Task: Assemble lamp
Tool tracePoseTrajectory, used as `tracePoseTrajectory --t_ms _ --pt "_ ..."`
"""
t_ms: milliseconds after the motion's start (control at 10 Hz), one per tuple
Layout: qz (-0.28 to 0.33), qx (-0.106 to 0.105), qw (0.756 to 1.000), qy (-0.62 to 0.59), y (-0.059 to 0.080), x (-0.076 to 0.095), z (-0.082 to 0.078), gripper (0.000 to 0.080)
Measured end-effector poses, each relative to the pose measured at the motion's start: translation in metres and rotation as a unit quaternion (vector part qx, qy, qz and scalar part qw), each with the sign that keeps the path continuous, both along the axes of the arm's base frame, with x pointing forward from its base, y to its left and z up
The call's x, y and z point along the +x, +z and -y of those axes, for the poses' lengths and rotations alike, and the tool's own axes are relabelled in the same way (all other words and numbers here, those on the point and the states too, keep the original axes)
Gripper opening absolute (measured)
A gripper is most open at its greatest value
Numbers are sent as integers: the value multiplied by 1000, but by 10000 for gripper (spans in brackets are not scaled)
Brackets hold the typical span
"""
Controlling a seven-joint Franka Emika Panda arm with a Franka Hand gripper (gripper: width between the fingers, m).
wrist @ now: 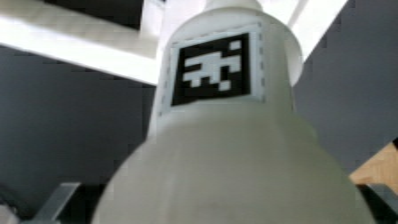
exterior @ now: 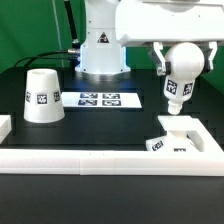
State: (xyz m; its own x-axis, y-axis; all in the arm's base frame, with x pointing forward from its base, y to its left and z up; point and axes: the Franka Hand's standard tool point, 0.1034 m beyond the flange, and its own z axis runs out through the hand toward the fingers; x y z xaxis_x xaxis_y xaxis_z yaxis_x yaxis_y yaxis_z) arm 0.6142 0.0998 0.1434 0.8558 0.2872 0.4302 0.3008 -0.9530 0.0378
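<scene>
My gripper point(exterior: 183, 68) is shut on the white bulb point(exterior: 180, 78) at the exterior view's right. It holds the bulb in the air by its ball head, with the tagged neck pointing down. The flat square base point(exterior: 186, 138) lies on the table just below the bulb, apart from it. The cone shade point(exterior: 42, 95) stands on the table at the exterior view's left. In the wrist view the bulb point(wrist: 214, 130) fills the frame between my fingers point(wrist: 54, 200), its tag facing the camera.
The marker board point(exterior: 100, 99) lies flat in the middle of the table, in front of the arm's base. A long white rail point(exterior: 90, 158) runs along the near side, with arms running back at both sides.
</scene>
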Motion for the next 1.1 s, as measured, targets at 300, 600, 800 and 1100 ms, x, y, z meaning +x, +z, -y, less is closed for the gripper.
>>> tracePoseTrajectory --t_ms 300,600,800,1100 --pt "11 0 1000 2 0 1 -1 577" --pt "33 0 999 3 4 7 0 577" --pt "34 1 999 4 4 11 -3 577" --pt "44 0 999 5 2 11 0 577"
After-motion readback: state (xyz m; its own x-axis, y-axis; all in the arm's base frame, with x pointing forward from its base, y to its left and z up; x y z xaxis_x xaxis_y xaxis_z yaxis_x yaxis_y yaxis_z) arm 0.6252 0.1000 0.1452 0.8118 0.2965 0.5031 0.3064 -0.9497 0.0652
